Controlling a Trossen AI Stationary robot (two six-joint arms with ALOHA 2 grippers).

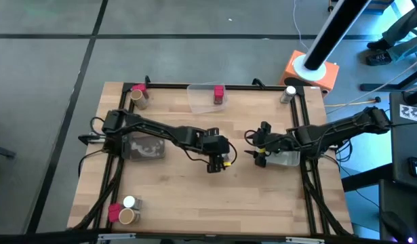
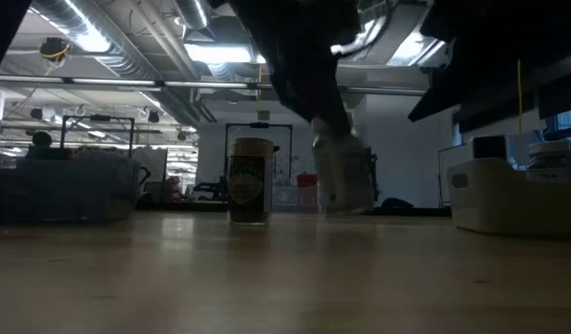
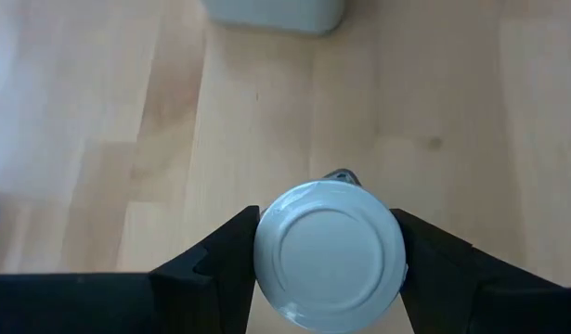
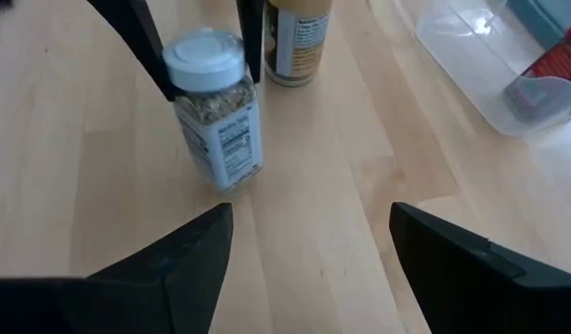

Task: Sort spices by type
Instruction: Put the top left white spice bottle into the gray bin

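A: Where is there open room on the table (image 1: 174, 196)?
B: The bare wood in the middle and toward the near edge is open. Things sit mostly at the corners and along the far edge.

A: How do the arms stand?
B: Both reach inward toward the centre. The left gripper (image 1: 218, 163) hangs over the middle, fingers closed on a clear jar with a white cap (image 3: 330, 254), one finger (image 3: 220, 269) on each side of the cap. In the right wrist view this jar (image 4: 214, 109) is tilted, and whether its base touches the wood cannot be told. The right gripper (image 1: 260, 153) hovers just beside it, fingers spread wide, holding nothing.

A: What stands near the held jar?
B: A brown jar (image 4: 298, 42) stands upright on the wood just behind it; the low view shows it beside the held jar.

A: And the containers?
B: A clear tray (image 1: 203, 102) at the far edge holds one red-capped spice jar. A grey bin (image 1: 142, 147) lies under the left arm; its contents cannot be told. Another bin (image 1: 284, 159) sits under the right arm.

A: The corners?
B: Far left, near left and far right each hold small spice containers.
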